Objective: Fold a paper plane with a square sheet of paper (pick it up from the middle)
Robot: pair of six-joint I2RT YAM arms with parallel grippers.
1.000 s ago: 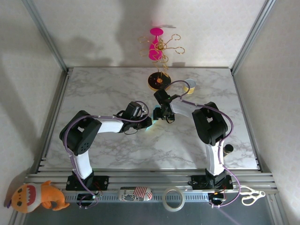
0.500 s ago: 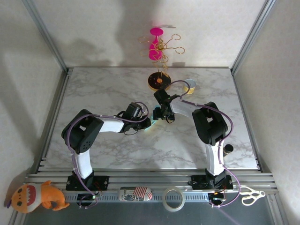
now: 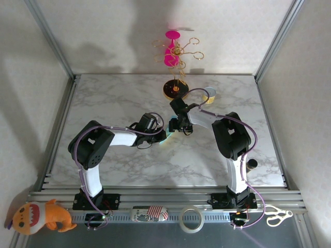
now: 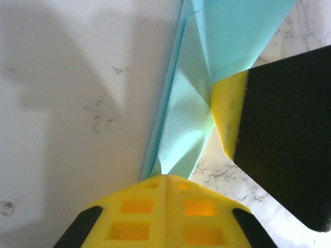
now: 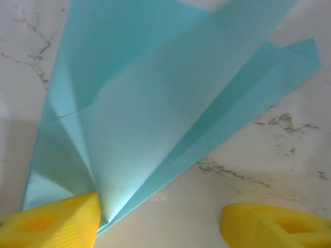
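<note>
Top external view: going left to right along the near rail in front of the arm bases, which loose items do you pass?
orange plush toy → red-and-white striped item → roll of tape → white scissors

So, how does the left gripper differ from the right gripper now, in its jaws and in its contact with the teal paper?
The left gripper is shut, fingers pressed together; the right gripper is open, fingers well apart. The left gripper pinches a folded edge of the teal paper; the right gripper holds nothing, with one finger by the paper's folds and the other over the bare marble table. Both have yellow fingers and are at the same sheet.
</note>
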